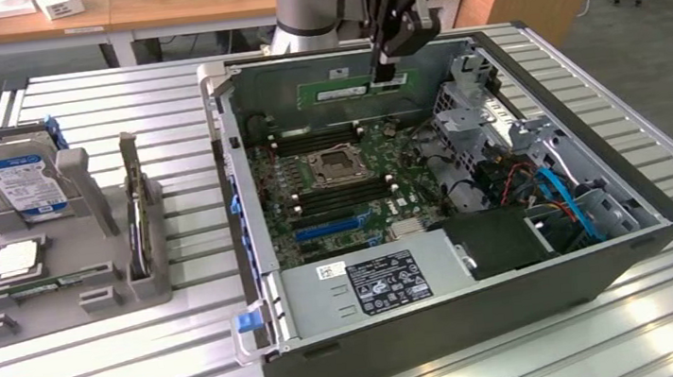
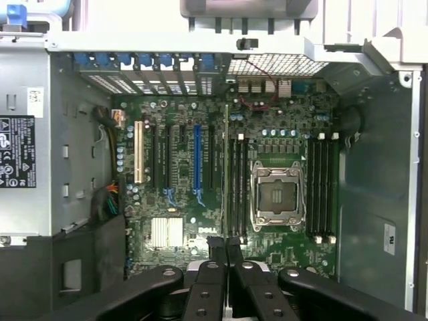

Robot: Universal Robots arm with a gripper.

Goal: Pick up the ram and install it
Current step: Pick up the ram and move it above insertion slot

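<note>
The ram is a long green stick, and my gripper is shut on its upper edge, holding it level above the open computer case. It hangs over the far part of the motherboard, apart from the board. In the wrist view the ram shows edge-on as a thin line running out from between my black fingers; the gripper is shut on it. The line lies beside the dark memory slots next to the processor socket. A second bank of slots sits on the socket's other side.
A grey parts tray at the exterior view's left carries a blue-labelled hard drive, a silver processor chip and an upright card. Inside the case are the power supply, a drive cage and blue cables.
</note>
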